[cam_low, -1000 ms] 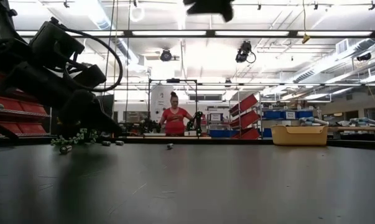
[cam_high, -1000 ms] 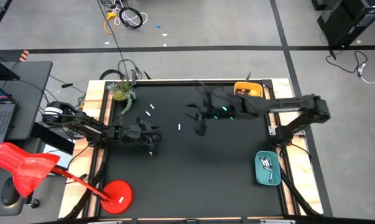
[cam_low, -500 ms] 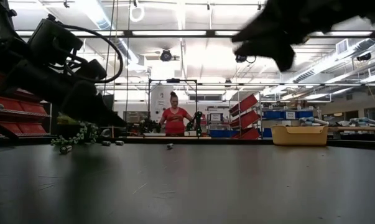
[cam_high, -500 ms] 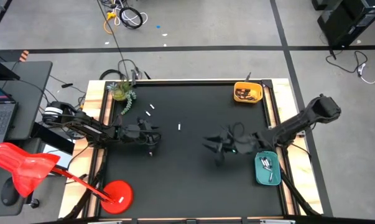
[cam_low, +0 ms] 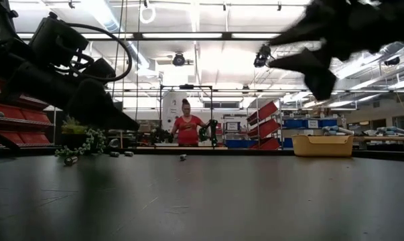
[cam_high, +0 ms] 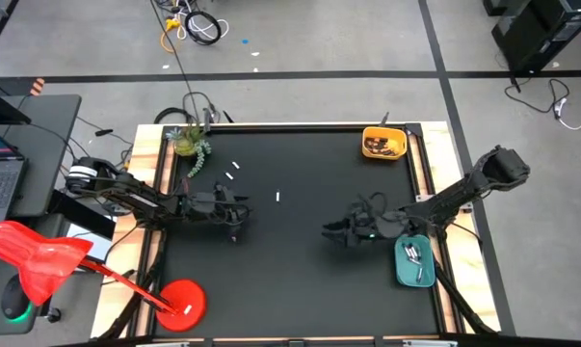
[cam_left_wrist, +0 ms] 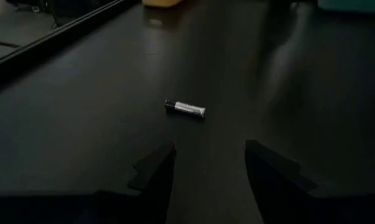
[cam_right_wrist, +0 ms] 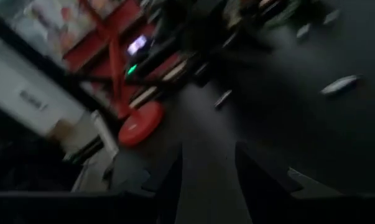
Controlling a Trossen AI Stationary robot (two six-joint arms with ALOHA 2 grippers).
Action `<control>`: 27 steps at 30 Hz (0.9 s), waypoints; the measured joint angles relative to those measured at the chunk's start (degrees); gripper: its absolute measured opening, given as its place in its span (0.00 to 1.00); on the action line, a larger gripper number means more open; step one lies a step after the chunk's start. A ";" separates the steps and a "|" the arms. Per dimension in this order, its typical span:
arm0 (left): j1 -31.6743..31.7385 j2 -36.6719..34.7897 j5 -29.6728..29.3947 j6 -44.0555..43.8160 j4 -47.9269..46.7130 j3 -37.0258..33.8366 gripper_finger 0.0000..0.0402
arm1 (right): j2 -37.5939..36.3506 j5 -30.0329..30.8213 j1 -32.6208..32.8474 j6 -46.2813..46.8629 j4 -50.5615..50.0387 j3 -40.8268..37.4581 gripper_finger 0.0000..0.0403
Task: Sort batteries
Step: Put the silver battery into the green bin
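One battery (cam_left_wrist: 185, 108), a small silver cylinder with a dark end, lies on the black table (cam_high: 300, 280) just in front of the left gripper (cam_left_wrist: 209, 163); in the high view it is the white piece (cam_high: 277, 198) between the two arms. In the left wrist view its long axis lies across the line of the fingers, so I judge the jaws would need about a quarter turn to close on its sides. The left gripper's jaws stand apart with nothing between them, and it points at this battery. More batteries (cam_high: 234, 170) lie farther from it, towards the green plant (cam_high: 188, 145) at the table corner. The right gripper (cam_high: 334, 232) hangs above the table beside the teal tray (cam_high: 402, 271), also released and empty, and the battery is farther from it. The left arm seems nearer to me. The yellow tray (cam_high: 384, 144) is well apart from this battery, at the far corner.
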 joint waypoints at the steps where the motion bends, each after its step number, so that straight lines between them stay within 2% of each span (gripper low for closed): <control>1: 0.00 0.00 0.00 0.43 0.41 0.00 0.49 | 1.44 -2.57 -0.60 0.02 -1.63 2.36 0.39; 6: 0.00 0.00 -0.02 0.60 0.91 0.02 0.49 | 10.50 -20.37 -4.27 -0.81 -11.75 16.44 0.39; 10: 0.00 0.00 -0.04 0.10 0.77 0.02 0.49 | 18.09 -36.35 -5.79 -3.91 -14.19 27.09 0.39; 12: 0.00 0.00 -0.02 -0.44 0.64 0.02 0.49 | 20.30 -41.64 -6.01 -5.59 -17.23 31.35 0.39; 14: 0.00 0.00 0.06 -0.52 0.48 0.02 0.49 | 20.54 -41.67 -5.97 -7.26 -23.51 33.63 0.39; 16: 0.00 0.00 0.30 -0.53 0.27 0.02 0.49 | 19.45 -37.59 -5.90 -8.20 -28.95 33.77 0.38; 19: 0.00 0.00 0.43 -0.48 -0.17 0.02 0.49 | 16.56 -32.76 -5.12 -8.57 -30.04 30.62 0.35; 23: 0.00 0.00 0.79 -0.46 -0.62 0.02 0.49 | 11.70 -27.96 -2.90 -8.55 -21.14 22.64 0.32; 27: 0.00 0.00 0.79 -0.44 -0.59 0.02 0.49 | 9.73 -22.18 -0.26 -5.80 -2.18 11.07 0.31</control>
